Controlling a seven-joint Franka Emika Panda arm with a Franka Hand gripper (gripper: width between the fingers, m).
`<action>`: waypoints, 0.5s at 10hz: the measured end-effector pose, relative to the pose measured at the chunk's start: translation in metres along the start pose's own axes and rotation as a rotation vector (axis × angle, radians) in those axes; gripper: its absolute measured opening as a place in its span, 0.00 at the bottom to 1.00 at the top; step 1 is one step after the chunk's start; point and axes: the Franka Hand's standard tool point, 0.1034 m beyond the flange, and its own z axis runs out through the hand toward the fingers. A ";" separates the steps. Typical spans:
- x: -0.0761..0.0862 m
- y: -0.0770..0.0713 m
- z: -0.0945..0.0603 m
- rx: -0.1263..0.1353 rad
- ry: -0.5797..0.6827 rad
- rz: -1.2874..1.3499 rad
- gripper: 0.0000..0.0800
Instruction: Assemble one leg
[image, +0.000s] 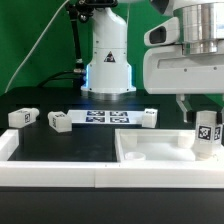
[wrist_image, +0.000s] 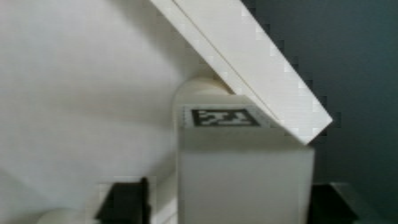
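My gripper (image: 203, 122) is starting to open around one leg (image: 206, 136), a short white post with a black-and-white tag, and it stands upright at the near right corner of the large white square panel (image: 150, 152). In the wrist view the leg (wrist_image: 231, 165) stands between my dark fingers (wrist_image: 125, 203), with its tag (wrist_image: 226, 117) facing the camera. Its end meets the panel's raised rim (wrist_image: 249, 60). Three more legs lie on the black table: two at the exterior view's left (image: 22, 117) (image: 60, 122) and one near the middle (image: 148, 117).
The marker board (image: 105, 117) lies flat on the table in front of the arm's white base (image: 108, 65). A white raised border (image: 50, 168) runs along the near table edge.
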 end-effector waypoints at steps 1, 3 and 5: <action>-0.003 -0.002 -0.001 -0.001 -0.003 -0.055 0.66; -0.009 -0.008 -0.002 -0.012 -0.009 -0.234 0.78; -0.017 -0.013 -0.002 -0.033 -0.007 -0.438 0.81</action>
